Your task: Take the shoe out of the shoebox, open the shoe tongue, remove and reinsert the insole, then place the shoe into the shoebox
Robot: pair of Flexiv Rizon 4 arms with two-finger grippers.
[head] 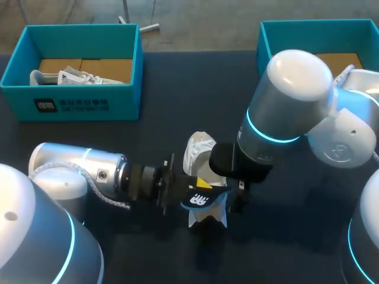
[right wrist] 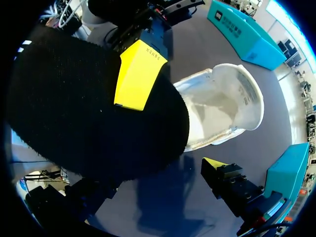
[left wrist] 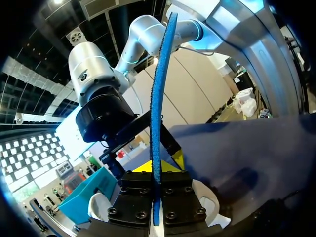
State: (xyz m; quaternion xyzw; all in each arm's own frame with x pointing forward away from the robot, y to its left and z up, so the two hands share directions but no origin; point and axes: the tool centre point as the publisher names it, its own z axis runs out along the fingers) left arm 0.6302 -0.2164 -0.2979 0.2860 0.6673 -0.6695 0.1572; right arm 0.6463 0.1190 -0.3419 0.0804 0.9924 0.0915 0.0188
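The white shoe (head: 198, 151) lies on the dark table in the middle, between my two grippers. My left gripper (head: 201, 186) is shut on the dark insole (head: 203, 200), which it holds just above the shoe. In the left wrist view the insole (left wrist: 158, 98) stands edge-on between that gripper's (left wrist: 157, 168) pressed fingers. My right gripper (head: 237, 188) hangs open beside the shoe, to its right. In the right wrist view the insole (right wrist: 84, 103) covers one side of the gripper (right wrist: 148, 182), a left fingertip (right wrist: 138, 74) lies on it, and the shoe (right wrist: 222, 108) is ahead.
A teal shoebox (head: 77, 103) at the back left holds another white shoe (head: 71, 77). A second teal shoebox (head: 278, 32) stands at the back right, partly behind my right arm. Bare table lies between the boxes.
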